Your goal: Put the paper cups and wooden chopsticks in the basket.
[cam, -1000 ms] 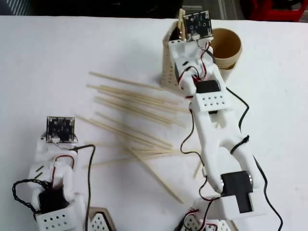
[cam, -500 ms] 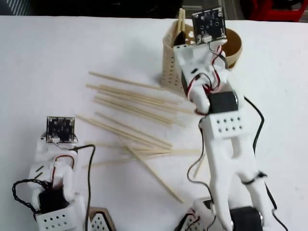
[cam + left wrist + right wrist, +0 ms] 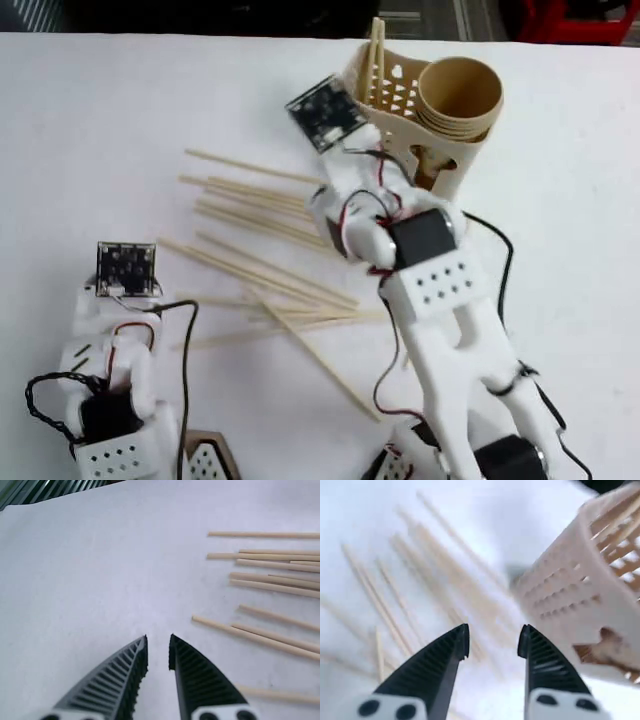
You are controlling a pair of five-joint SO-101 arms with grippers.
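1. Right hand. The right hand (image 3: pixel 492 642) is held with its fingers spread; nothing is gripped between them. It is positioned above the bench (image 3: pixel 90 120), just beside the perforated wall of the basket (image 3: pixel 575 595), with the loose chopsticks (image 3: pixel 265 215) on its other side. In the high view, the right arm is extended across the near part of the bench, and its wrist is located between the basket and the loose chopsticks.

2. Basket. The basket is placed near the far edge of the bench. Whether it stands upright or leans cannot be determined. A nested stack of paper cups (image 3: pixel 462 95) is seated in one side of it. A few upright chopsticks (image 3: pixel 376 60) are held in the opposite side and project above the rim.

3. Loose chopsticks. These are spread flat on the bench between the two arms. Most are laid roughly parallel; several are crossed nearer the arm bases.

4. Left hand. The left hand (image 3: pixel 158 647) is held with its fingertips narrowly apart and nothing is pinched. It is positioned over bare bench, near the ends of the loose chopsticks but not touching them.
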